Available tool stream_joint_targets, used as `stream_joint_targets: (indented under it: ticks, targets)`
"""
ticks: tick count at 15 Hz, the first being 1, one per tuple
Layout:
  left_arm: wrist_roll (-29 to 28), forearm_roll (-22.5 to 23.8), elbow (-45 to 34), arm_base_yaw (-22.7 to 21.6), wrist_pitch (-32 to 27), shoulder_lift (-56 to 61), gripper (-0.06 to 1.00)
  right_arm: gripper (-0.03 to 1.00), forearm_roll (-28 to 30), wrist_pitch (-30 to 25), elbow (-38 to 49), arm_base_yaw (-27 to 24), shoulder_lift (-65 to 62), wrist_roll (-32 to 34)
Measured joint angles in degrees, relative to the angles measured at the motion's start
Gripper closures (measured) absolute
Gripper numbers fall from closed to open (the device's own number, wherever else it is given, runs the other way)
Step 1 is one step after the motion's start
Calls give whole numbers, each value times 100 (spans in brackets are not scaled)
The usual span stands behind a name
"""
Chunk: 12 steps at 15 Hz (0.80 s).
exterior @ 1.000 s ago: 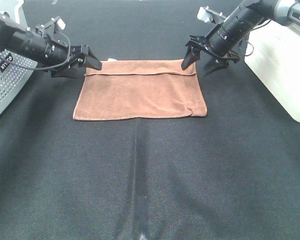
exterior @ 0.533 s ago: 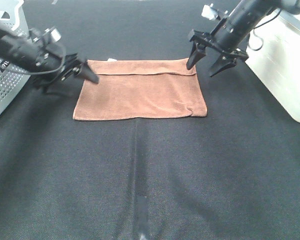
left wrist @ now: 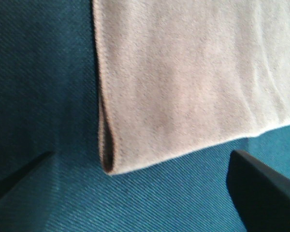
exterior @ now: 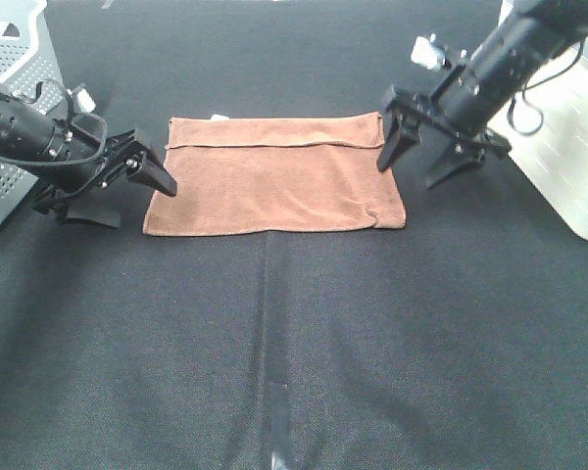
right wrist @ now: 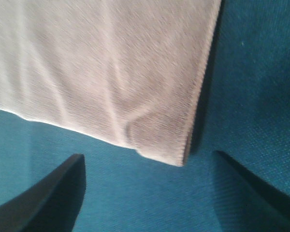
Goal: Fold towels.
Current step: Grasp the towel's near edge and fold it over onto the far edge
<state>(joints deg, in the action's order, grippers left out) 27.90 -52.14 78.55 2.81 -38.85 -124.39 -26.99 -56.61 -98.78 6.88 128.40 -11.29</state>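
Observation:
The reddish-brown towel (exterior: 274, 181) lies flat on the black cloth, folded once, with the top layer's edge running near its far side. A small white tag (exterior: 216, 117) shows at the far edge. My left gripper (exterior: 122, 193) hovers open by the towel's near-left corner, nothing between its fingers. My right gripper (exterior: 410, 174) stands open over the towel's right edge, one finger above the cloth. In the left wrist view the towel's folded corner (left wrist: 108, 166) sits between the open fingers (left wrist: 261, 193). The right wrist view shows the near-right corner (right wrist: 180, 159) between open fingers (right wrist: 53, 193).
A white perforated basket (exterior: 10, 147) stands at the left edge. A white container (exterior: 568, 157) stands at the right edge. The black cloth (exterior: 294, 343) stretches wide in front of the towel.
Both grippers have moved from the towel's far corners toward its near corners, staying open. The towel has not moved.

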Motion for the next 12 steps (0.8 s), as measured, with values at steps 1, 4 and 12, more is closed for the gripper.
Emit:
stream_joint_targets:
  ticks: [1,4,12]
  targets:
    - [17,0,0,0,74,0,7,29,40,46,17,0,0,-17]
    - [97,0,0,0,229,0,7,29,195,115,17,0,0,-63]
    - [281,-29,103,183,642,-298,8,29,-74,435,17,0,619,-481]
